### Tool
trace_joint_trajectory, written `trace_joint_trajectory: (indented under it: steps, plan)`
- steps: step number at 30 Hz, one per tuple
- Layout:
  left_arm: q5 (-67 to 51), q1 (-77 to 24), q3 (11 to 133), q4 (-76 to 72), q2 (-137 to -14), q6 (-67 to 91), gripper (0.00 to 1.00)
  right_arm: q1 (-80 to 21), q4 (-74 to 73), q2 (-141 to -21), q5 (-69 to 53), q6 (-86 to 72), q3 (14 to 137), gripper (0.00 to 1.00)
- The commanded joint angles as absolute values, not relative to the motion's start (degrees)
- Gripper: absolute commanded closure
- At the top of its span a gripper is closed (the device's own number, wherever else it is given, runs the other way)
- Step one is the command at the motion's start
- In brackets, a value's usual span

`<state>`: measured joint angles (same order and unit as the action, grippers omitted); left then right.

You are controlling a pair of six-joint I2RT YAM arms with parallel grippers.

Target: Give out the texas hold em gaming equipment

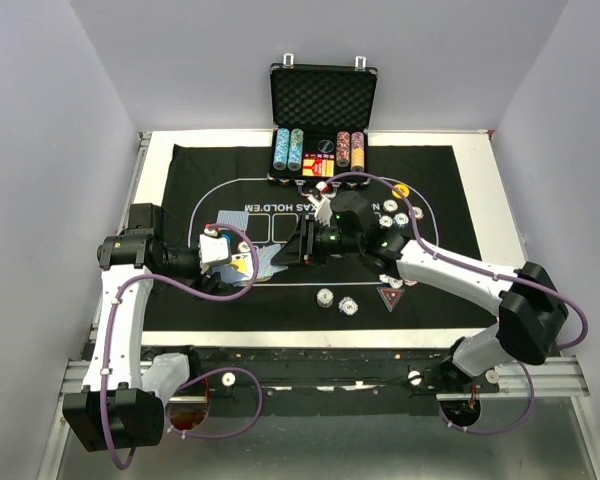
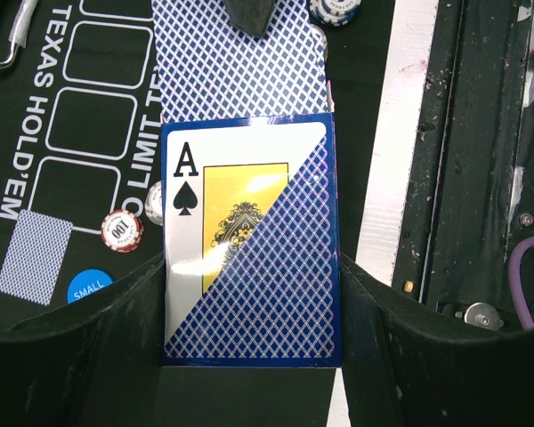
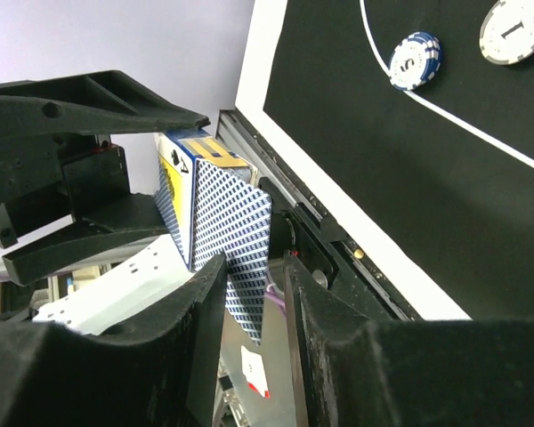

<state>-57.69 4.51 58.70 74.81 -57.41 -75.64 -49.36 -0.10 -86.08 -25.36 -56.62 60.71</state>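
Observation:
My left gripper (image 2: 249,294) is shut on a pack of blue-backed cards (image 2: 249,267) with an ace of spades on its face, held above the mat's left side (image 1: 223,252). One blue-backed card (image 2: 240,71) sticks out of the pack's far end. My right gripper (image 3: 254,267) straddles that card (image 3: 245,222). The card lies against one finger, with a gap to the other, so the jaws stand open. On the mat lie a face-down card (image 2: 34,256), striped chips (image 1: 325,297), a blue button (image 2: 89,286), a yellow button (image 1: 402,190) and a red triangular marker (image 1: 390,297).
The open black case (image 1: 323,100) with chip rows stands at the mat's far edge. More chips (image 1: 400,218) lie under the right arm. The black mat (image 1: 180,170) sits on a white board, with a metal rail along the near edge.

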Motion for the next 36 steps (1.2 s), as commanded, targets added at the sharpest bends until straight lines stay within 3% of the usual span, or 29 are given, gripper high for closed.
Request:
trace_joint_trajectory:
  steps: [1, 12, 17, 36]
  plan:
    - [-61.9, 4.8, 60.5, 74.3, -56.9, -76.6, 0.53, -48.5, 1.3, -83.6, -26.0, -57.9, 59.8, 0.64]
    - [-61.7, 4.9, 60.6, 73.9, -57.2, -76.3, 0.53, -46.1, 6.1, -80.3, -29.6, -62.2, 56.3, 0.85]
    - [-61.6, 4.8, 60.6, 73.9, -57.3, -76.1, 0.53, -43.7, 10.4, -79.3, -32.3, -65.4, 53.2, 0.99]
    - [-61.3, 4.8, 60.7, 73.7, -57.1, -75.8, 0.53, -25.8, 11.0, -73.8, -39.7, -67.4, 48.4, 0.99]
